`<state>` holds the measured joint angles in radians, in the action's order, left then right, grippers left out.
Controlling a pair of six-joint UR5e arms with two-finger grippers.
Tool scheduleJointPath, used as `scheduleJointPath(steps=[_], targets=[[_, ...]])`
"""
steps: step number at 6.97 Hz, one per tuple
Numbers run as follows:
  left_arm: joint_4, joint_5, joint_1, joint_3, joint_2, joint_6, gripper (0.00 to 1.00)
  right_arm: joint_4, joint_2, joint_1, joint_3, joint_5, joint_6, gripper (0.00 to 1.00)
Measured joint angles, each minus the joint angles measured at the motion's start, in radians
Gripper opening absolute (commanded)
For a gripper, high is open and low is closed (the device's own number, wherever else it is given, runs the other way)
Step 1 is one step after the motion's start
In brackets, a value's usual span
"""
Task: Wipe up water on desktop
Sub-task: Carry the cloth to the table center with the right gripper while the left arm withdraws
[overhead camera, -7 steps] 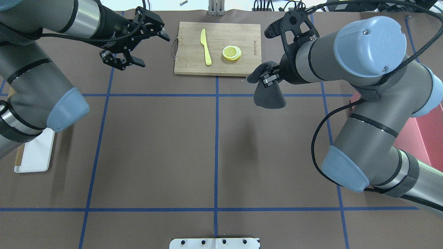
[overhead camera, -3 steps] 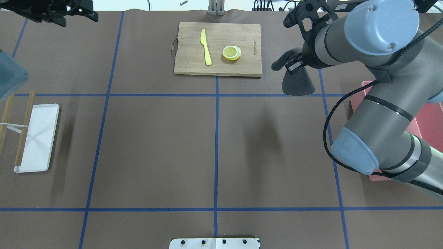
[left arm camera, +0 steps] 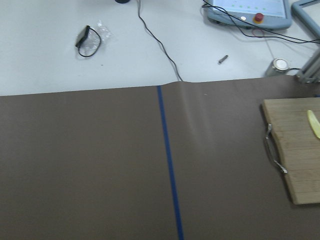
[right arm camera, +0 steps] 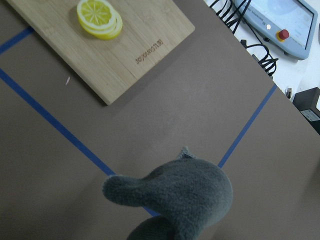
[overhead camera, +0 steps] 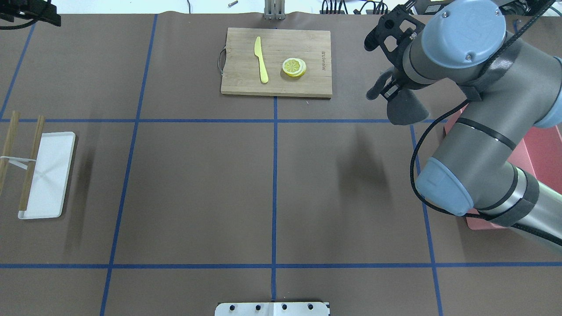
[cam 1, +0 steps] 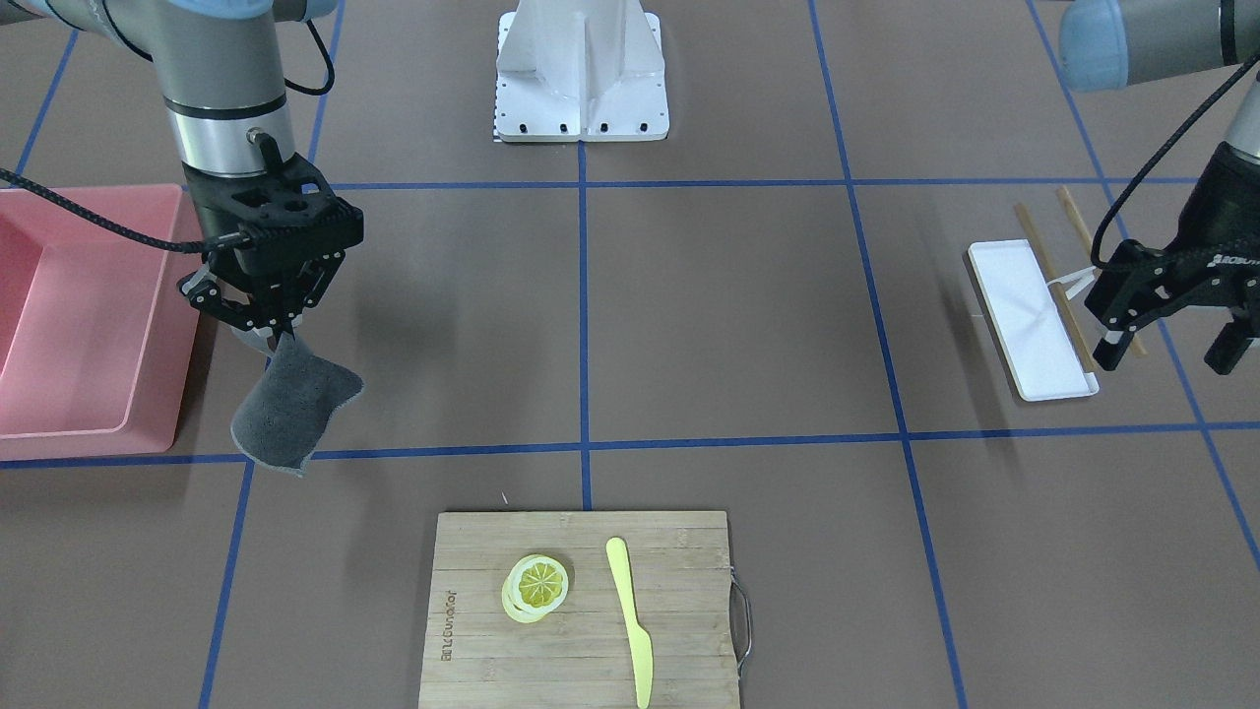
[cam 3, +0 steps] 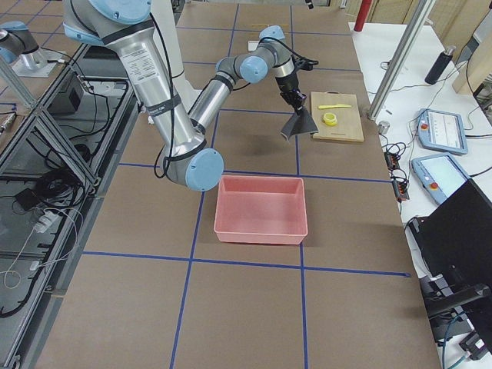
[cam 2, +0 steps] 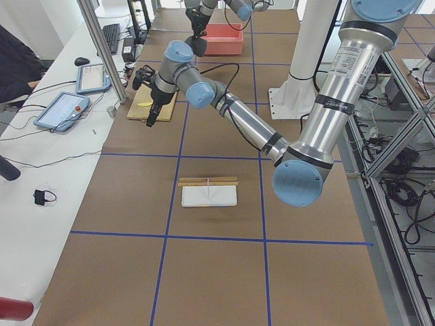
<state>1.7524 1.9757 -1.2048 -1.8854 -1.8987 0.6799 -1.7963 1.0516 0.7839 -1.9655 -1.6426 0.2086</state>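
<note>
My right gripper [cam 1: 264, 330] pinches a grey cloth [cam 1: 292, 404] by a bunched fold, hanging above the desktop [cam 1: 709, 315] off the lemon end of the bamboo cutting board [cam 1: 581, 630]. My left gripper [cam 1: 1171, 340] hangs spread and empty, well beyond the board's handle end. I see no water, so I may wipe the wrong patch, and that pinch could slip.

Desktop [overhead camera: 197, 188]: matt brown, paper-like, no glare. Grid lines: blue tape [overhead camera: 274, 175], slight sheen.
Cloth [right arm camera: 185, 195]: dark grey, fuzzy nap, soft.
Cutting board [overhead camera: 241, 57], far edge: pale bamboo, grain visible, satin; handle [left arm camera: 274, 155] bare metal wire.
Knife [overhead camera: 261, 61]: yellow, smooth, plastic-looking.
Bin [cam 3: 261, 209], right edge: pink plastic, smooth.
Tray [overhead camera: 48, 175], left edge: white, glossy; sticks [overhead camera: 31, 162] beside it: wood.
</note>
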Motion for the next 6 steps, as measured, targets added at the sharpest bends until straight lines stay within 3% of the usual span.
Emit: scheduleJointPath(steps=[6], targets=[[-0.002,-0.011,-0.047,0.033,0.146,-0.133,0.99,-0.069,0.001,-0.124,0.185,0.058,-0.130,0.00]])
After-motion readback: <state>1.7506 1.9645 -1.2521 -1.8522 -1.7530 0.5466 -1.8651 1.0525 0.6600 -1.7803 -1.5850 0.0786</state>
